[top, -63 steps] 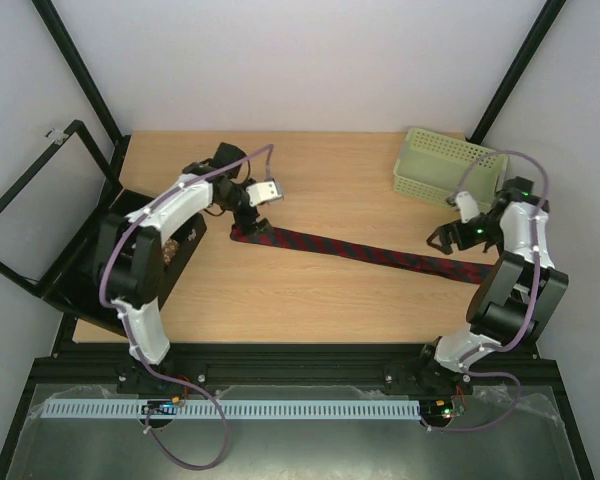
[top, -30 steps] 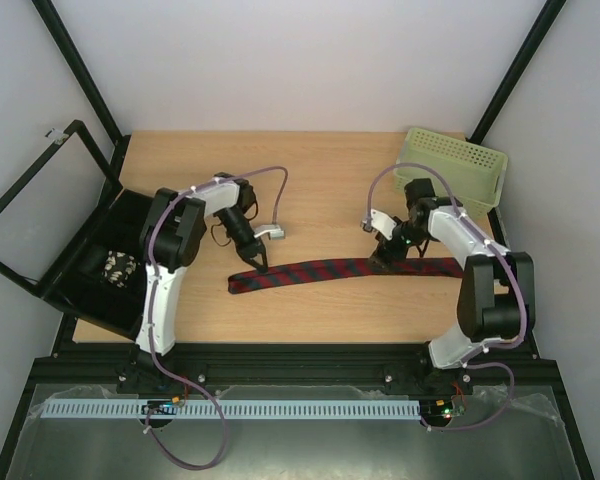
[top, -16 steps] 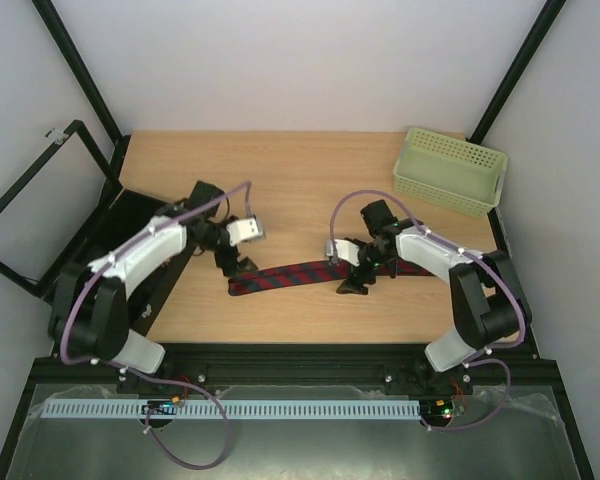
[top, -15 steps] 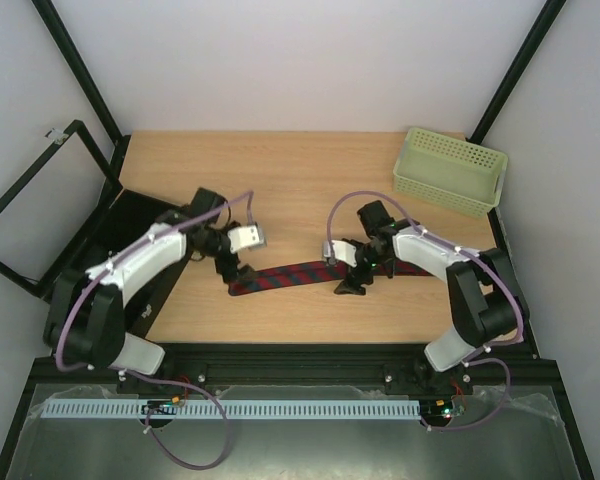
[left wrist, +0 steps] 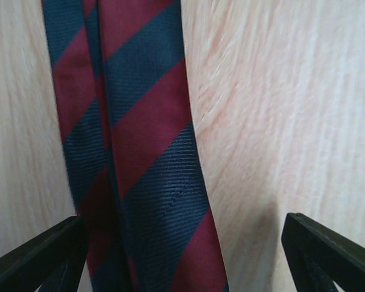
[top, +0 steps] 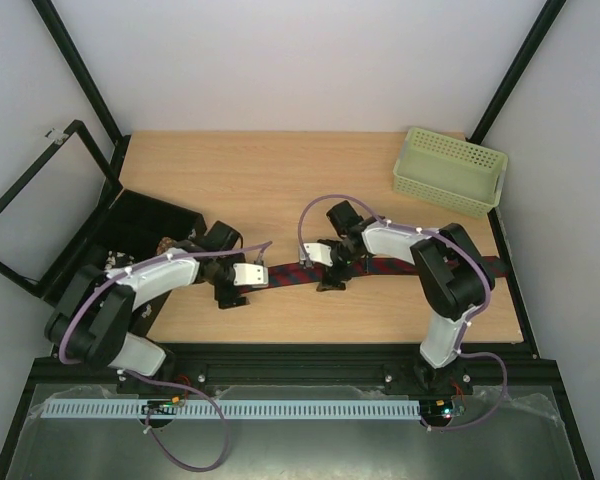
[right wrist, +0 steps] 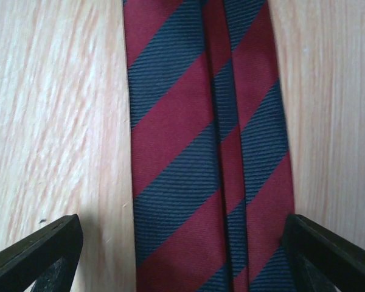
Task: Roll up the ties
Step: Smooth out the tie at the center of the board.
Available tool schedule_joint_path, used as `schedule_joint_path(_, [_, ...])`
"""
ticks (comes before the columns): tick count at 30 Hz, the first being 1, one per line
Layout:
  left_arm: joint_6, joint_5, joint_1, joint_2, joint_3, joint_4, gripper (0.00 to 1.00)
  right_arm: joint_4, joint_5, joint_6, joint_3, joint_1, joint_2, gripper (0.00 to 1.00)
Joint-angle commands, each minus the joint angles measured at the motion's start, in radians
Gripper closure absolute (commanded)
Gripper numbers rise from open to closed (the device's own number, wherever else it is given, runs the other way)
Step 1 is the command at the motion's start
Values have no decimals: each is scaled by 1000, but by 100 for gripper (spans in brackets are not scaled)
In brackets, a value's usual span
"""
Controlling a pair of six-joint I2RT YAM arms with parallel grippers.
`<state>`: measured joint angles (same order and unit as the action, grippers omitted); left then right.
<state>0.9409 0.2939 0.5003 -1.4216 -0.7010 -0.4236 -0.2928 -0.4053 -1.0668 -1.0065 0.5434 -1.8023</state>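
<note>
The light wooden tabletop [top: 310, 180] stands between white walls, and the striped tie [top: 292, 275] lies flat along its near part. Both arms bend low over it, the left gripper [top: 232, 293] at its left end and the right gripper [top: 332, 280] near its middle. Each is released, with jaws spread on both sides of the fabric, and bare wood runs far to the green basket [top: 450, 172].
</note>
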Motion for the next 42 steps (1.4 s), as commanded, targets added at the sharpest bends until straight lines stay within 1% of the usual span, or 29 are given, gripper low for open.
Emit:
schedule_joint_path(1, [21, -88, 3, -76, -23, 50, 12, -37, 43, -32, -27, 16, -45, 12])
schedule_joint_path(3, [26, -69, -11, -100, -46, 48, 17, -50, 52, -44, -31, 16, -54, 17])
schedule_joint_path(4, [30, -58, -20, -113, -59, 39, 22, -59, 56, -49, -37, 16, -59, 21])
schedule_joint_path(7, [43, 2, -71, -166, -124, -17, 42, -102, 61, -59, -52, 16, -70, 33])
schedule_joint_path(10, [48, 62, -123, -217, -186, -79, 58, -143, 55, -56, -69, 16, -74, 46])
schedule_joint_path(13, [83, 100, -153, -265, -234, -142, 69, -198, 46, -50, -84, 16, -70, 57])
schedule_joint_path(14, [97, 108, -158, -278, -243, -161, 72, -212, 41, -44, -92, 17, -70, 59])
schedule_joint_path(15, [112, 118, -160, -286, -251, -183, 73, -220, 37, -32, -101, 15, -69, 59])
schedule_joint_path(18, [146, 155, -164, -298, -267, -234, 74, -243, 10, 18, -147, 11, -70, 55])
schedule_joint_path(19, [149, 163, -164, -303, -272, -246, 73, -247, 7, 38, -167, 9, -72, 49])
schedule_joint_path(21, [142, 171, -164, -304, -275, -252, 67, -253, 0, 68, -196, 2, -70, 34])
schedule_joint_path(23, [137, 173, -164, -302, -277, -253, 65, -255, 4, 74, -204, -4, -60, 26])
schedule_joint_path(27, [123, 166, -164, -305, -279, -261, 62, -272, 42, 46, -180, -26, -53, 25])
schedule_joint_path(31, [110, 160, -167, -306, -273, -258, 55, -318, 58, -10, -155, -78, -57, 26])
schedule_joint_path(34, [90, 161, -167, -309, -276, -245, 52, -329, 71, -14, -143, -119, -50, 25])
schedule_joint_path(40, [31, 168, -164, -328, -310, -231, 49, -389, 19, 57, -173, -288, 26, 26])
schedule_joint_path(42, [25, 173, -164, -324, -312, -231, 45, -428, -13, 92, -186, -355, 53, 27])
